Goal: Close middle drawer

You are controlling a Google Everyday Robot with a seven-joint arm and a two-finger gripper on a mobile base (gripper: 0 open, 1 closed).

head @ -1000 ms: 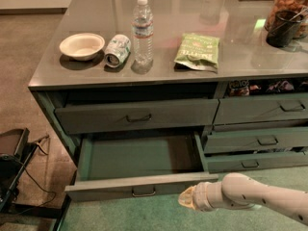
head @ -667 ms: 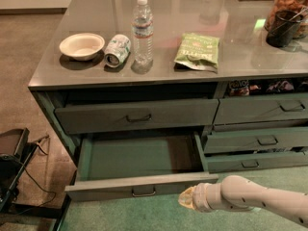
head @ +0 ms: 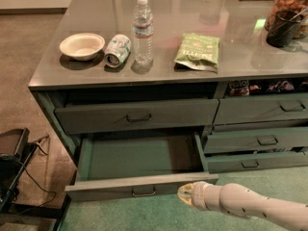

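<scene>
A grey-green cabinet with a glossy countertop (head: 236, 64) is being viewed from above and in front. The middle drawer (head: 110, 190), wide and shallow, is standing pulled far out toward the near side under the left half of the cabinet, and its teal-green interior is lying exposed. Its low front panel is carrying a small metal handle (head: 143, 192) at the centre. Directly above it, a taller drawer (head: 137, 115) is sitting close to the cabinet face. Narrower drawers (head: 257, 139) are stacked to the right.

The robot's pale arm (head: 255, 211) is reaching in from the near right corner, low over green carpet (head: 120, 218). The gripper (head: 186, 195) is hovering at the right end of the drawer's front panel, just on its near side. Whether it is touching the panel cannot be told, but the gripper is closed; it is grasping nothing that can be seen.

The step in hand appears to be lining up for the push, with the drawer not yet closed. The next move is likely calling for steady pressure on the front panel, straight toward the far side. Pushing only at the right end may be risking a skewed, jamming drawer.

On the countertop, a bowl (head: 82, 45), a tipped can (head: 118, 50), an upright water bottle (head: 142, 32) and a green snack bag (head: 198, 51) are resting apart from the work.
</scene>
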